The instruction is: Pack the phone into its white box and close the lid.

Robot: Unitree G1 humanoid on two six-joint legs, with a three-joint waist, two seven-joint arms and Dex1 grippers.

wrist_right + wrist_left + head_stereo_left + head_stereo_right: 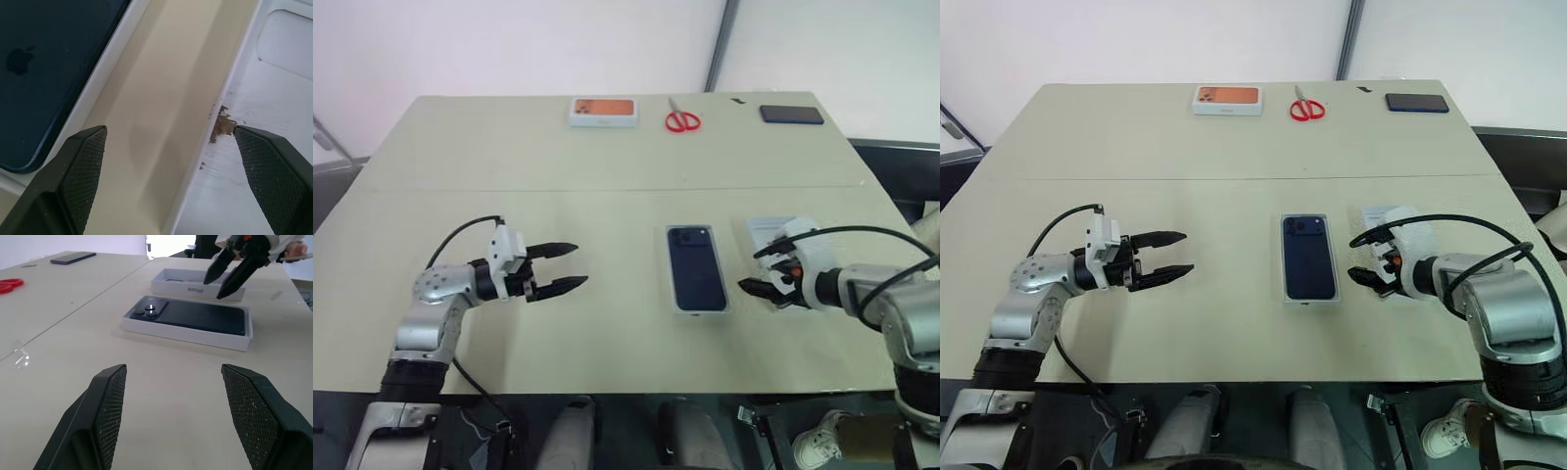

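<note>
The left gripper (566, 268), black two-fingered and nearest the table's front edge, hovers over bare tabletop with its fingers spread apart, grasping nothing, and points toward the middle of the table. The right gripper (751, 282) hangs at the other side, its black fingers likewise spread wide and empty, pointing down over the strip of table between the two white cardboard pieces.

Between the grippers lies the phone (694, 265), a slim dark navy-blue smartphone with rounded corners, back side up, its camera cluster at the far corner. It sits inside the white box (188, 334), a shallow white rectangular cardboard base barely bigger than the phone, whose rim frames it on all sides.

Just beside the box, on the robot's right, rests the lid (186, 286), a deeper white tray-like cardboard cover lying open side up, apart from the box and not on it. In the right wrist view its inside shows an oval recess and a small brown scuff near its edge.

All of it rests on the beige table (607, 215). Along the far edge lie a white box picturing an orange phone (604, 111), red-handled scissors (682, 118) and a black phone (791, 115), well apart from the grippers.
</note>
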